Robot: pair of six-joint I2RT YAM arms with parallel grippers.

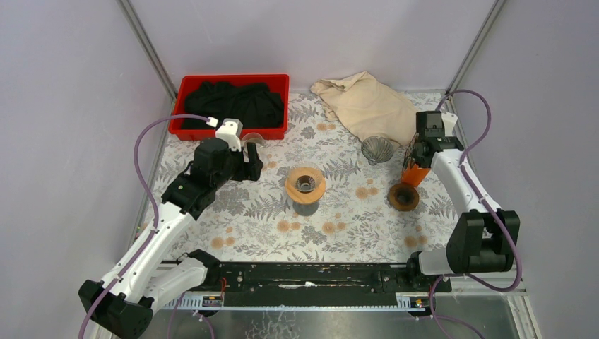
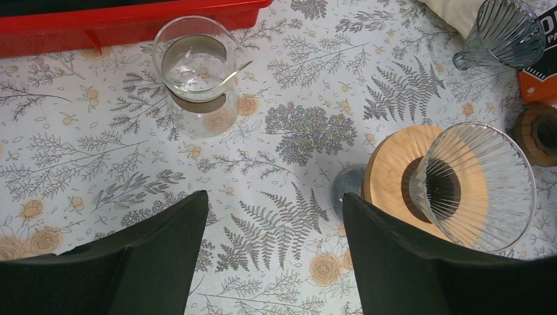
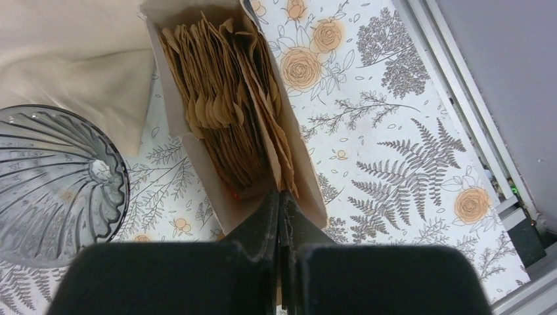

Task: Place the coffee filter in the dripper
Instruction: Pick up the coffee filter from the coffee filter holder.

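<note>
- Our left arm (image 1: 167, 219) reaches from its base at the near left corner and leans in towards the middle of the worktop (image 1: 339, 233); its wrist points forward and down; its jaws stand wide apart, holding nothing
- Our right arm (image 1: 463, 185) rises from its base at the near right and stretches along the right edge towards the far side; its wrist tips downward; its jaws are pressed together, no gap showing between them
</note>
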